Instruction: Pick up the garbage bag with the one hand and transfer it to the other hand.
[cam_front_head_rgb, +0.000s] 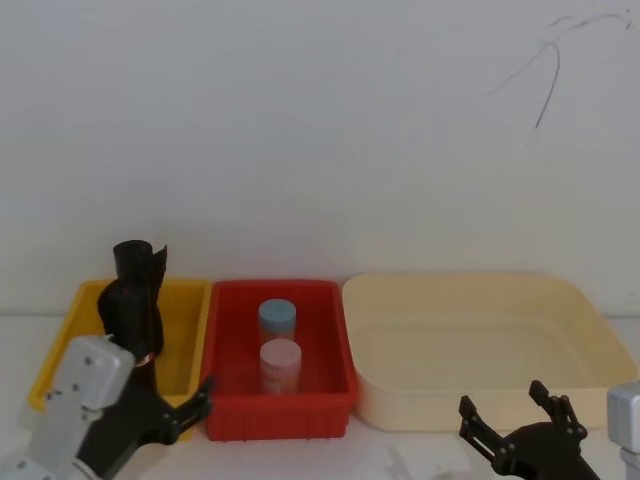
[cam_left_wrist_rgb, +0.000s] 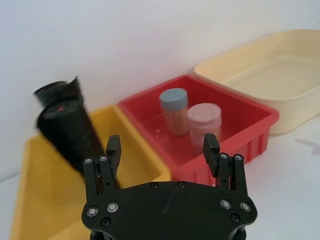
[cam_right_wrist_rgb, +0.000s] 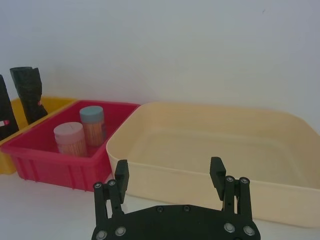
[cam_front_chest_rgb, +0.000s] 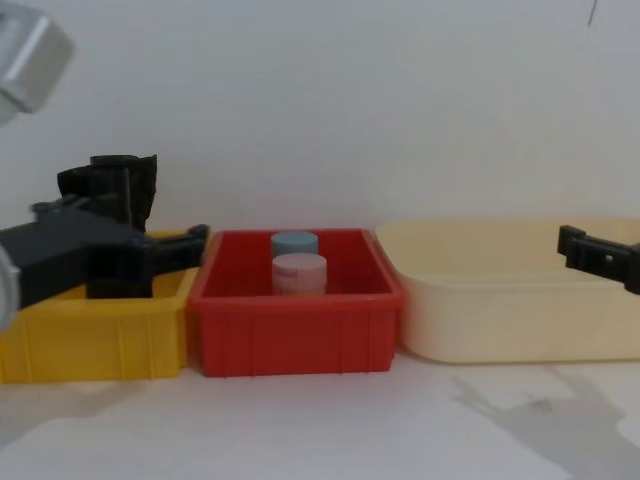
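Observation:
The garbage bag (cam_front_head_rgb: 128, 312), a black roll with a red-and-white band low on its side, leans in the yellow bin (cam_front_head_rgb: 186, 330); in the right wrist view it shows at the edge (cam_right_wrist_rgb: 4, 112). A second black roll (cam_front_head_rgb: 140, 262) stands just behind it. My left gripper (cam_front_head_rgb: 175, 395) hovers open at the bin's near side, just short of the bag. From the left wrist, the bag (cam_left_wrist_rgb: 70, 130) lies beyond one finger and outside the gap of the gripper (cam_left_wrist_rgb: 162, 145). Low in front of the cream bin, my right gripper (cam_front_head_rgb: 503, 400) is open and holds nothing.
A red bin (cam_front_head_rgb: 230, 415) in the middle holds a blue-lidded jar (cam_front_head_rgb: 277, 320) and a pink-lidded jar (cam_front_head_rgb: 281, 362). A large cream bin (cam_front_head_rgb: 400, 410) stands to its right. All three bins sit side by side against a white wall, with bare table in front.

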